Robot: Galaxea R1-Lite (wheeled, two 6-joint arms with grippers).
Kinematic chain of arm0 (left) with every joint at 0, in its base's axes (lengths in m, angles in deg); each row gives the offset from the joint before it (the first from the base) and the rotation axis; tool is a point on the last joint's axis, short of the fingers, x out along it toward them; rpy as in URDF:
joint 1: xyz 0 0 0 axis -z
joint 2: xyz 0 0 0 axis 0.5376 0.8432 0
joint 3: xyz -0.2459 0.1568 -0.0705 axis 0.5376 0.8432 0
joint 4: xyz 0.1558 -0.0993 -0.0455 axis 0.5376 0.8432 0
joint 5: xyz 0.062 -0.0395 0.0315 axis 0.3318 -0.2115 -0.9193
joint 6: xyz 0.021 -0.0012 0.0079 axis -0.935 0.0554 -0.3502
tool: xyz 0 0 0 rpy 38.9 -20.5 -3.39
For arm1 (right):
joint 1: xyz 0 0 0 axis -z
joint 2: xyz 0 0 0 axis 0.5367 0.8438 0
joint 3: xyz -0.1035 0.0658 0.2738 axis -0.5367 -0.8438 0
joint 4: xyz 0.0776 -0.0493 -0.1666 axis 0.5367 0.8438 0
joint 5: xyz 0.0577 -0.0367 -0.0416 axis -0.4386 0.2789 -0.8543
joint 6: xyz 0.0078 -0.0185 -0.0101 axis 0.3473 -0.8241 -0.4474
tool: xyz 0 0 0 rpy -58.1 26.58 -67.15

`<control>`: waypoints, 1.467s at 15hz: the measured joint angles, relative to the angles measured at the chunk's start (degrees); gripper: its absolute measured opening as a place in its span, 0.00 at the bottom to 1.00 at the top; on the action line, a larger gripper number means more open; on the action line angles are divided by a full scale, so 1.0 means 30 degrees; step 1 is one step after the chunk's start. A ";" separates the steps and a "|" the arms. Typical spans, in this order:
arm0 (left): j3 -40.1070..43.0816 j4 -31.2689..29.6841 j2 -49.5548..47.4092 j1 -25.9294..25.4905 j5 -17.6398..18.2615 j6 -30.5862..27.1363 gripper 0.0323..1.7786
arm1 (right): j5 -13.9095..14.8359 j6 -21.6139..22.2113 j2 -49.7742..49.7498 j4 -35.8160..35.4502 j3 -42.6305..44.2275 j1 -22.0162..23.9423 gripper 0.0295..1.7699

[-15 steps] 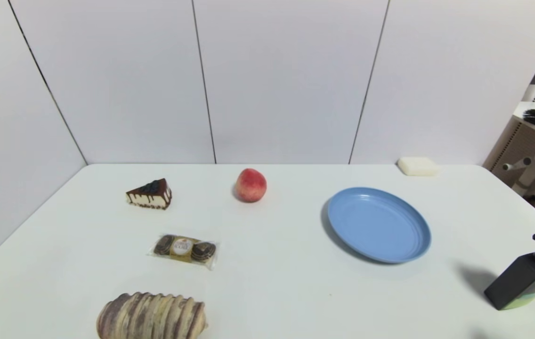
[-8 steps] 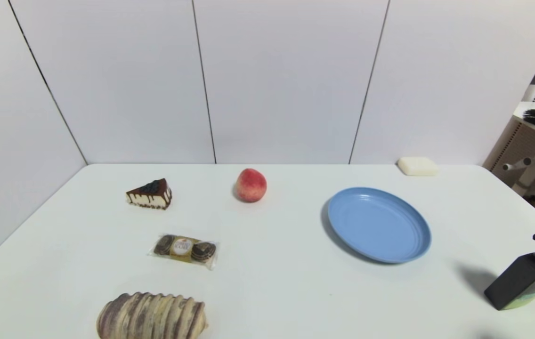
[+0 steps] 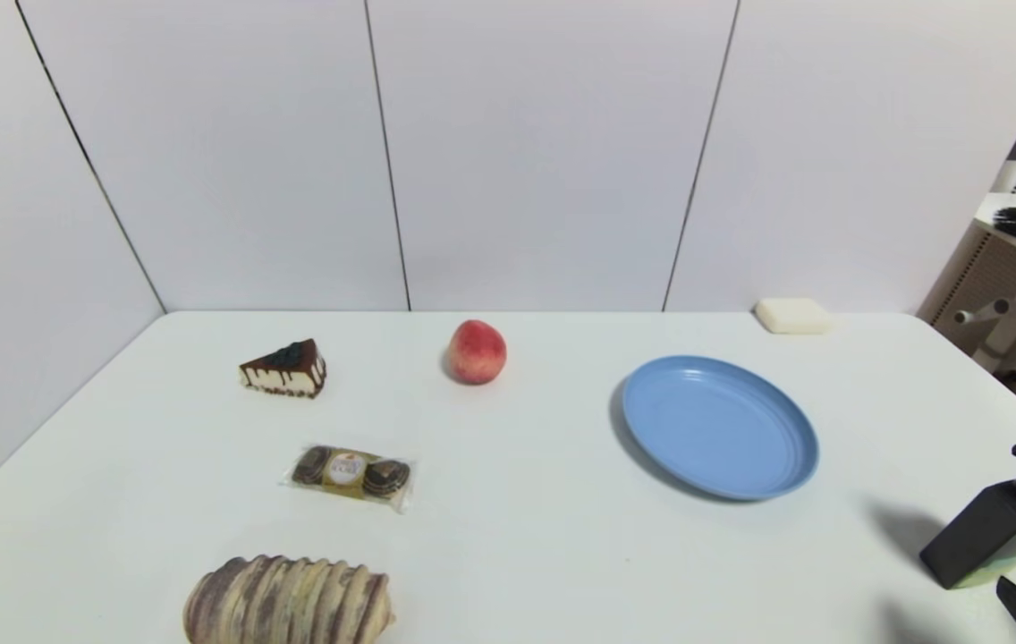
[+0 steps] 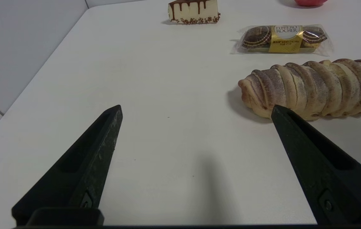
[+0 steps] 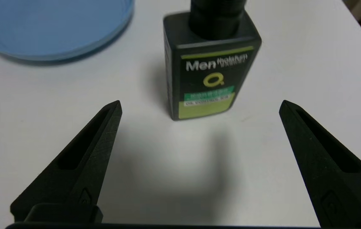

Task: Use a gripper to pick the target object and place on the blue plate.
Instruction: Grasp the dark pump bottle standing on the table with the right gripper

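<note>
Two hands are over this table [image 3: 544,555], and the one doing the work is the right hand [image 5: 200,103], just in front of the black pump bottle [image 5: 210,73]. It's spread wide, a finger out to each side, with the bottle in view past the gap. It has nothing in its grasp, and as far as I can make out from here, it isn't touching the bottle; only a black tip of it shows at the table's near right corner.

The bottle stands upright at the right side of the table, its green-and-white label facing the hand. The blue plate [image 3: 720,427] is beyond it and to the left, apart from it, with nothing on it.

The left hand [image 4: 197,108] is also spread wide and holds nothing, hanging over the near left part, by the ridged roll [image 4: 314,89]. Farther back lie the wrapped chocolates [image 3: 350,474], the cake slice [image 3: 286,368], the peach [image 3: 477,352] and a pale block [image 3: 792,317].
</note>
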 joint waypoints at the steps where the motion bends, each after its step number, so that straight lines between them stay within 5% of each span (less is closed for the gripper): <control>1: 0.0000 0.0000 0.0000 0.0000 0.0004 0.0000 0.95 | -0.0163 0.0000 0.0203 -0.0394 -0.0098 0.0000 0.97; 12: 0.0000 0.0000 0.0000 0.0000 0.0004 0.0000 0.95 | -0.0211 0.0016 0.3153 -0.2804 -0.0199 0.0126 0.97; 22: 0.0000 0.0000 0.0000 0.0000 0.0000 0.0000 0.95 | -0.0211 0.0057 0.2556 -0.1617 0.0817 -0.0179 0.97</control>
